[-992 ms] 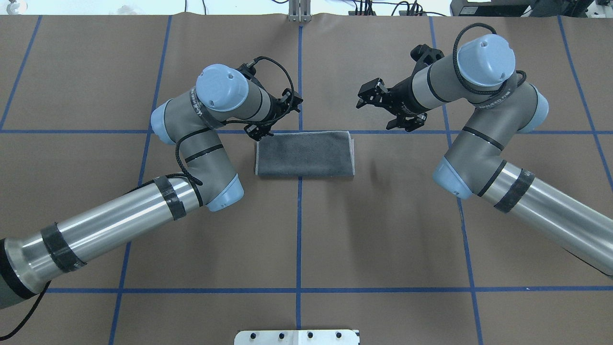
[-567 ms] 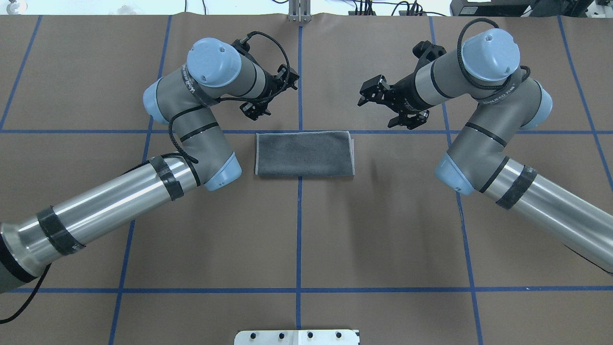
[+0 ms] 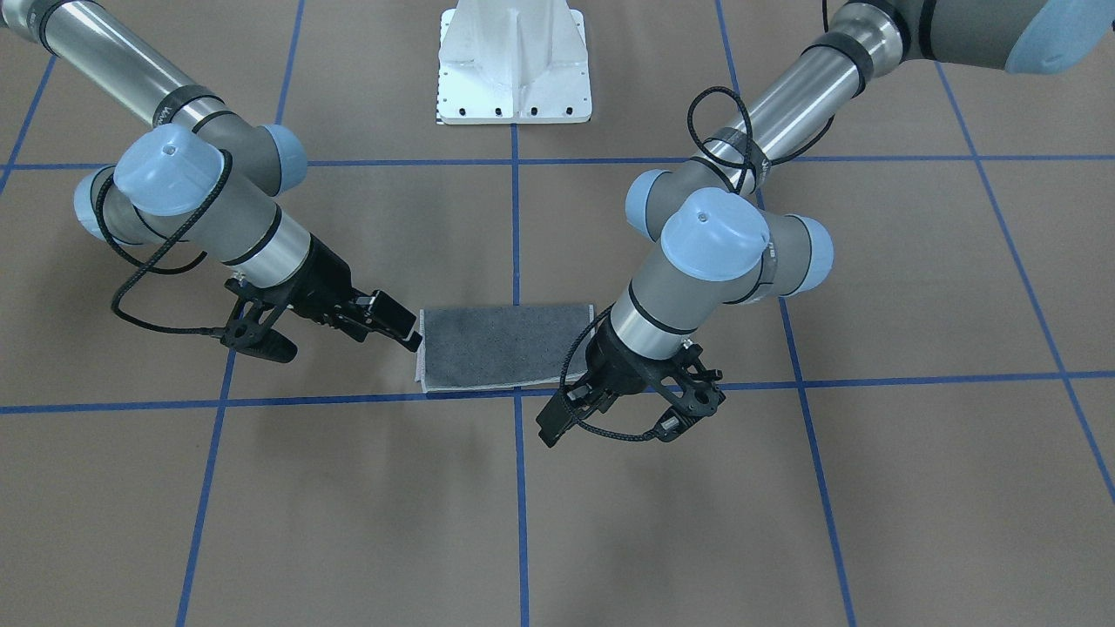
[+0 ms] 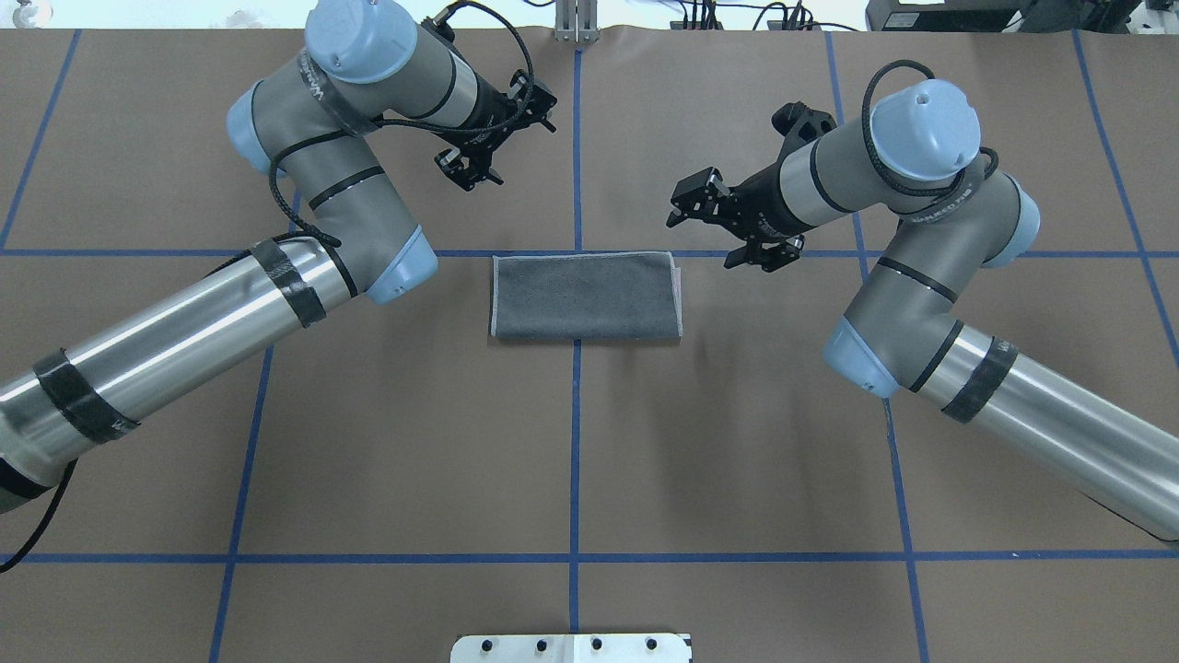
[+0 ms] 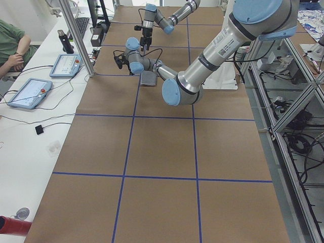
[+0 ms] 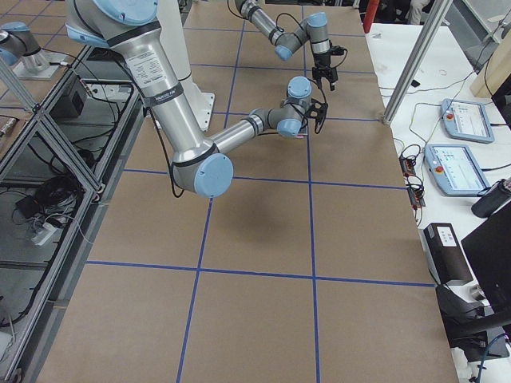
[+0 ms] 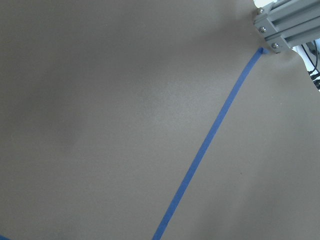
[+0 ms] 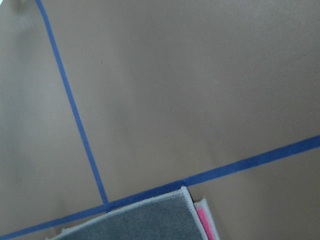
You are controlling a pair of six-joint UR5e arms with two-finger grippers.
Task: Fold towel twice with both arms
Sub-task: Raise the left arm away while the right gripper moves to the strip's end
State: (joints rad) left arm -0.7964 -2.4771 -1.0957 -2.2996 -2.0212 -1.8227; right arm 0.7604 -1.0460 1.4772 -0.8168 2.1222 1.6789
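The right gripper (image 4: pixel 682 204) has its fingers parted with nothing between them, and it hovers just off the upper right corner of the towel (image 4: pixel 587 295). The left gripper (image 3: pixel 550 424) holds nothing; its fingers are spread wide. The towel lies at frame centre, folded into a rectangle, grey face up, on the brown table (image 4: pixel 737 442) with its grid of blue tape (image 4: pixel 574 442). A tablet (image 5: pixel 25 92) lies on a white bench at far left.

Robotics lab: blue-taped paper-covered table (image 4: pixel 737 442), teach pendant (image 5: pixel 25 93), aluminium post (image 5: pixel 76 35)
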